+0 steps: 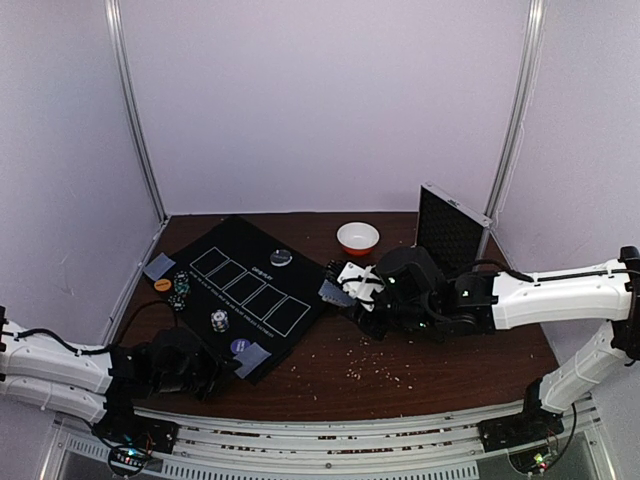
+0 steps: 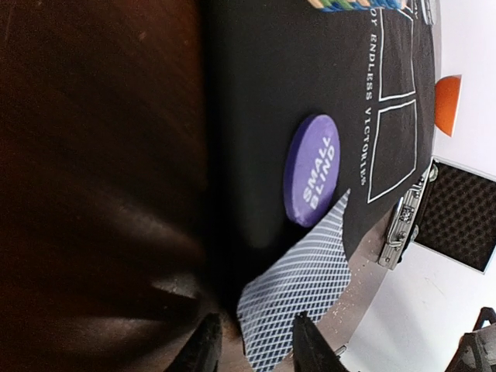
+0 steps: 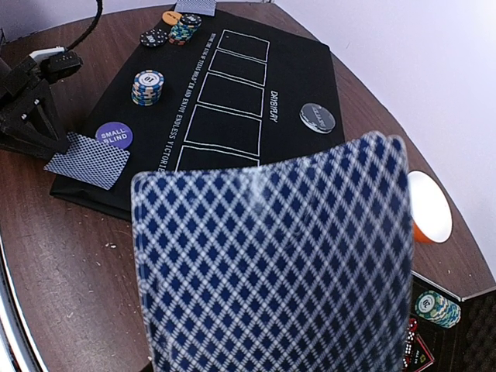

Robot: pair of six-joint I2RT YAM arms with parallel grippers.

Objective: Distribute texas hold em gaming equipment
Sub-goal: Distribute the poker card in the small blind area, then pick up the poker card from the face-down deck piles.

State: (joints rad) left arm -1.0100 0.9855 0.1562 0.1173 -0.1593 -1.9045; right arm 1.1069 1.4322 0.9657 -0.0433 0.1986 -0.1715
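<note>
1. Two arms reached over the table (image 1: 430, 360): the left gripper (image 2: 252, 350) low at 7 o'clock, the right gripper (image 1: 352, 290) near the centre.
2. The left fingers (image 2: 203, 349) were parted and gripped nothing. The near end of a card (image 2: 298, 283) lay flat between them, with a gap showing beside one finger.
3. That card lay back-up at the 6 o'clock corner of the mat (image 1: 262, 272). It sat just beside the purple disc (image 2: 311, 170), at the disc's 4 o'clock in the top view.
4. The right jaws were closed on the held cards (image 3: 271, 263), whose patterned backs filled the right wrist view. In the top view they hung above the wood, just off the mat's 3 o'clock edge.
5. One chip stack (image 1: 219, 320) stood on the mat at 11 o'clock from the purple disc.
6. Two more stacks (image 1: 179, 292) stood at the mat's 9 o'clock edge, just beside the orange disc (image 1: 162, 285).
7. A second card (image 1: 158, 266) lay at 12 o'clock from the orange disc.
8. The grey disc (image 1: 281, 257) lay near the mat's 1 o'clock edge.
9. The bowl (image 1: 358, 237) sat at 12 o'clock from the right gripper, and the case (image 1: 452, 230) stood upright at its 2 o'clock.
</note>
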